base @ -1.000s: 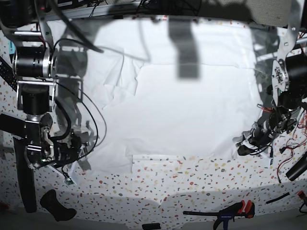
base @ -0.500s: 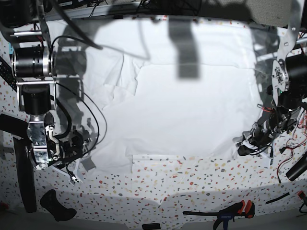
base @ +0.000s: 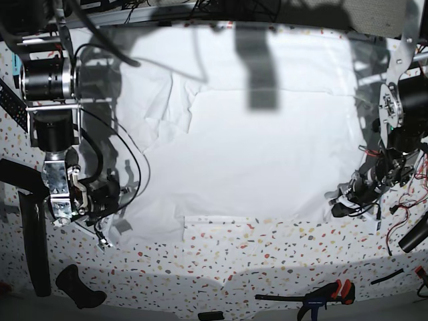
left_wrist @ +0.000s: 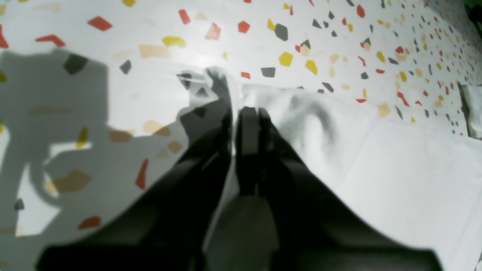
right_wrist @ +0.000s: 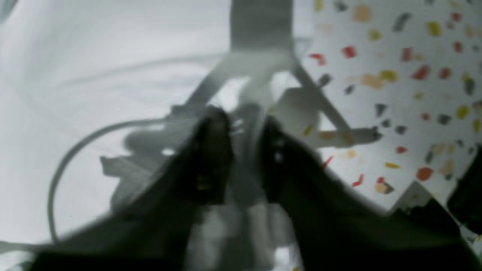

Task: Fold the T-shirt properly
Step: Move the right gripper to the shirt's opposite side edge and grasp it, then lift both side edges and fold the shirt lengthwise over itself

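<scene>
The white T-shirt [base: 254, 154] lies spread flat on the speckled table [base: 267, 257], with its hem toward the front. My left gripper [base: 340, 206] is at the hem's right corner. In the left wrist view the left gripper [left_wrist: 235, 109] is shut, with a thin edge of the T-shirt [left_wrist: 395, 158] pinched between its black fingers. My right gripper [base: 112, 200] is at the hem's left corner. In the blurred right wrist view the right gripper [right_wrist: 244, 124] has grey cloth of the T-shirt [right_wrist: 94, 56] filling the gap between its fingers.
A clamp with red and blue handles [base: 328, 293] lies near the table's front edge. A black object [base: 79, 286] and a black bar [base: 33, 247] are at the front left. Loose wires [base: 408, 214] hang at the right edge.
My right arm has moved only slightly, and its gripper has partly closed. The left arm has not moved.
</scene>
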Controlling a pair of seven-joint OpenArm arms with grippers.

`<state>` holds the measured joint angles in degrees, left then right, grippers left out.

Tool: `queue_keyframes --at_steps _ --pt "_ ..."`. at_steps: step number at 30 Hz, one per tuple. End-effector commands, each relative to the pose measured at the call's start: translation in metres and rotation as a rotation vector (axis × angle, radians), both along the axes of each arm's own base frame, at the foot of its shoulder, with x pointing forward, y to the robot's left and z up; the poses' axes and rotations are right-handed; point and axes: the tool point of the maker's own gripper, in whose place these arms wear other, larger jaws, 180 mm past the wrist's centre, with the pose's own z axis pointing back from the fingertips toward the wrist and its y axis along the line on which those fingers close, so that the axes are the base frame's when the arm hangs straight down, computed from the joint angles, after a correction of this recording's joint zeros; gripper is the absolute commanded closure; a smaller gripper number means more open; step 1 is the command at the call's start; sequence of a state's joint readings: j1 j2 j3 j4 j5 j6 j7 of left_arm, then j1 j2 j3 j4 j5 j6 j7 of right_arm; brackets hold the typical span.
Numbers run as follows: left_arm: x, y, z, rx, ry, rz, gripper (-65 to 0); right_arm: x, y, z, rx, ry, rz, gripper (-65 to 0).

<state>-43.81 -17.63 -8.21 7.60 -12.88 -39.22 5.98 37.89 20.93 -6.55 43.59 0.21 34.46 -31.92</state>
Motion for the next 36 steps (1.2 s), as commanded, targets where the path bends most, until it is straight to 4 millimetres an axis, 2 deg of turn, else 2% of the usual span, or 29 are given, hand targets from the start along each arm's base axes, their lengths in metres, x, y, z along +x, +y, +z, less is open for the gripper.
queue_keyframes --at_steps 1,4,14,23,28,32,36 --pt "0.019 0.007 0.028 -0.004 -0.078 0.012 0.0 0.016 -0.006 0.024 -0.007 -0.063 -0.010 0.0" --pt "0.020 0.011 0.031 0.003 -0.089 0.015 0.0 0.015 -0.007 0.024 -0.009 -0.059 -0.011 0.0" --pt "0.034 0.032 0.067 0.085 -0.156 -0.008 0.0 0.017 -0.002 0.037 -0.015 -0.063 -0.005 0.0" --pt "0.031 0.031 0.064 0.105 -0.112 -0.038 0.0 0.021 0.002 0.057 -0.043 -0.094 0.011 0.0" --pt "0.035 0.033 0.073 0.022 -0.137 0.008 0.0 0.023 0.006 0.066 -0.045 -0.110 0.018 0.0" --pt "0.029 0.035 0.068 0.006 -0.089 0.000 0.0 0.019 0.019 0.074 -0.012 -0.112 0.073 0.0" --pt "0.026 0.046 0.068 0.024 -0.088 0.009 0.0 0.007 0.032 0.077 -0.012 -0.108 0.121 0.0"
